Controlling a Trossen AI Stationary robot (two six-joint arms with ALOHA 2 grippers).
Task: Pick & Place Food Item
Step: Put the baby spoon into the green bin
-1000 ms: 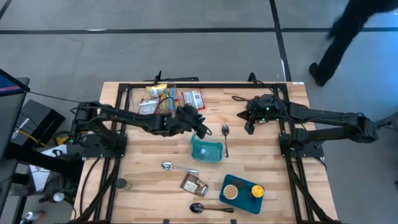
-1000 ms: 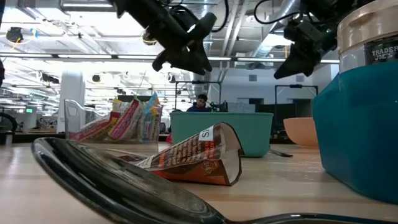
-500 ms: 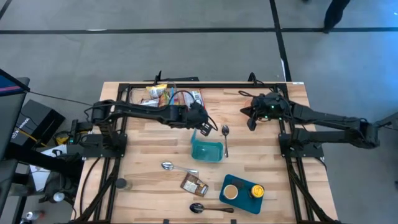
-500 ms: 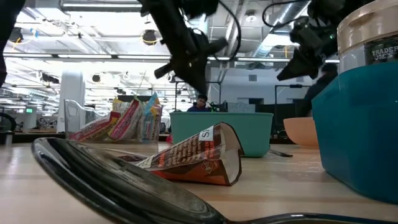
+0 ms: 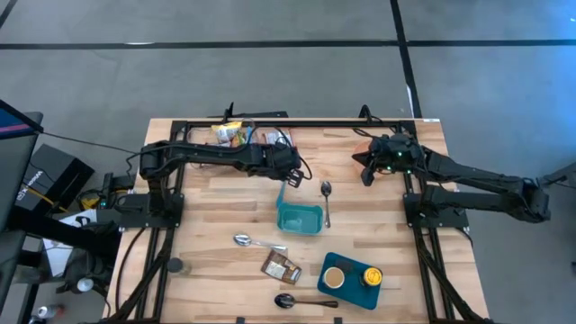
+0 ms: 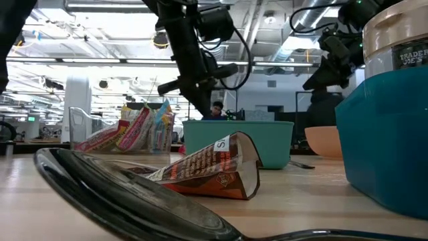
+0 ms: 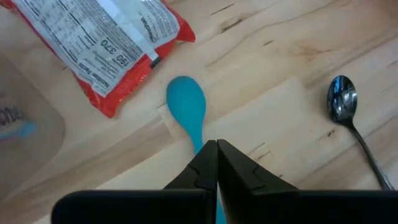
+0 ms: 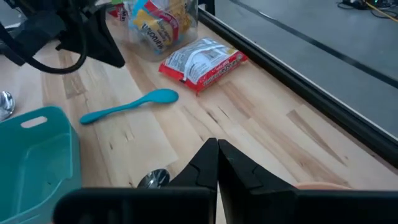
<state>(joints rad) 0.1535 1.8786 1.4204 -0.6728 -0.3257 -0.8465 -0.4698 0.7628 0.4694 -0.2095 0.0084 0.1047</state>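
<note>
A red snack packet lies flat on the wood at the far side. Beside it stands a clear bin of snack packets. A teal spoon lies on the table between the packet and a teal container. My left gripper is shut and points steeply down, just above the spoon's handle, with nothing between its fingers. My right gripper is shut and hangs in the air at the far right. A brown packet lies near the front.
Metal spoons lie right of the teal container, in front of it and at the near edge. A blue tray with two jars stands front right. A black frame rims the far edge.
My left gripper has sunk lower and tipped to point more steeply down, over the teal spoon, which stays on the table. My right gripper has drawn back slightly toward the table's right edge.
</note>
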